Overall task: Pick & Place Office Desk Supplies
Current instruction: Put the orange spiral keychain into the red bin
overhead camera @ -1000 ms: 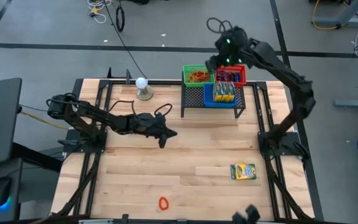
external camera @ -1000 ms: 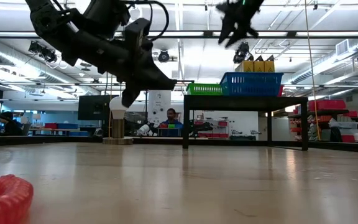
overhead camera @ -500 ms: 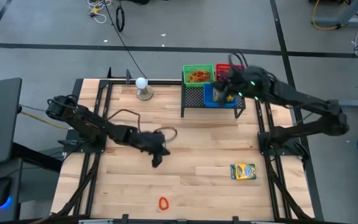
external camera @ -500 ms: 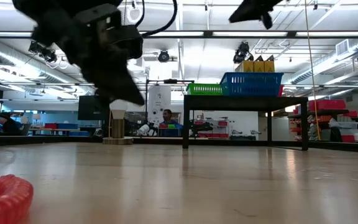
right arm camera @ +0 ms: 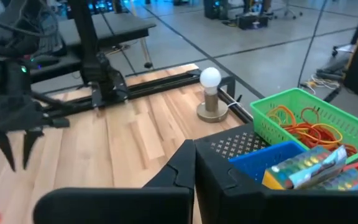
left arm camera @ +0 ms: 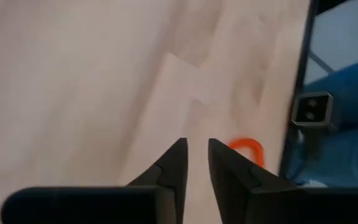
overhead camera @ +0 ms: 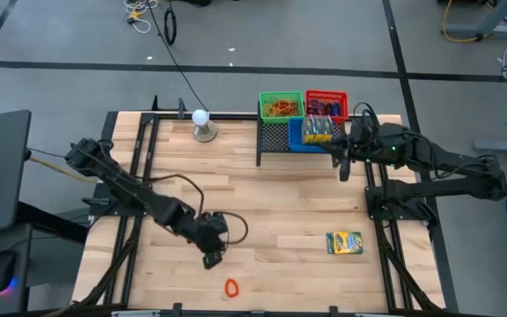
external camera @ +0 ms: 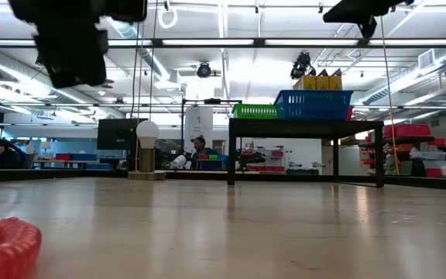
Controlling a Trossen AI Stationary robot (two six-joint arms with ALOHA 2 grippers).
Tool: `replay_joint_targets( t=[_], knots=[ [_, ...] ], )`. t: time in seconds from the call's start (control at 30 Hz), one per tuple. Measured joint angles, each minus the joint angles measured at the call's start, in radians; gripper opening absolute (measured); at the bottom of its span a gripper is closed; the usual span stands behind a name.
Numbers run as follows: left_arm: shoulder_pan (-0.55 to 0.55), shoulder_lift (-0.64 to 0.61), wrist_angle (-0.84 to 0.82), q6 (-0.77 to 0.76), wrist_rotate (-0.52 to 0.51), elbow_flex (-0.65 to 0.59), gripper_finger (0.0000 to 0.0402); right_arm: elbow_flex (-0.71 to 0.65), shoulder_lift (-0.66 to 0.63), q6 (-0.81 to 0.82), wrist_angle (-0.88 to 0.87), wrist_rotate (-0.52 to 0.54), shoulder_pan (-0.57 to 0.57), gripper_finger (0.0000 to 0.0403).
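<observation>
Since the earlier frames the left gripper [overhead camera: 213, 258] has travelled from mid-counter toward the near edge, and the right gripper [overhead camera: 342, 170] has withdrawn from above the baskets to the rack's right end. Left to right on the counter [overhead camera: 280, 211]: the left gripper, fingers [left arm camera: 173, 168] parted by a narrow gap and holding nothing, hangs just at 11 o'clock of the orange coiled loop [overhead camera: 231, 287], which lies near the front edge. At 12 o'clock stands the white ball on its stand [overhead camera: 202, 124]. The black mesh rack [overhead camera: 275, 138] carries a green basket [overhead camera: 281, 106] of rubber bands, a blue basket [overhead camera: 315, 134] with crayon boxes and a red basket [overhead camera: 327, 103]. The right gripper is closed and empty. A green and yellow crayon box [overhead camera: 344, 242] lies flat at 2 o'clock of the loop.
</observation>
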Motion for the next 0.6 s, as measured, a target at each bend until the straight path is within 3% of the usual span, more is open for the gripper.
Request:
replay_joint_targets(
  t=[0.27,0.43,0.6],
  knots=[
    [-0.052,0.233,-0.071,-0.044,0.103,0.217,0.0098,-0.050,-0.073,-0.050,-0.017,-0.032,0.003,0.0014],
    [-0.051,0.375,-0.080,-0.163,0.149,0.317,0.0103,-0.051,-0.078,-0.093,-0.024,-0.039,0.002,0.0017],
    [-0.058,0.480,-0.082,-0.169,0.218,0.412,0.0104,-0.051,-0.076,-0.121,-0.026,-0.093,0.002,0.0018]
  ],
)
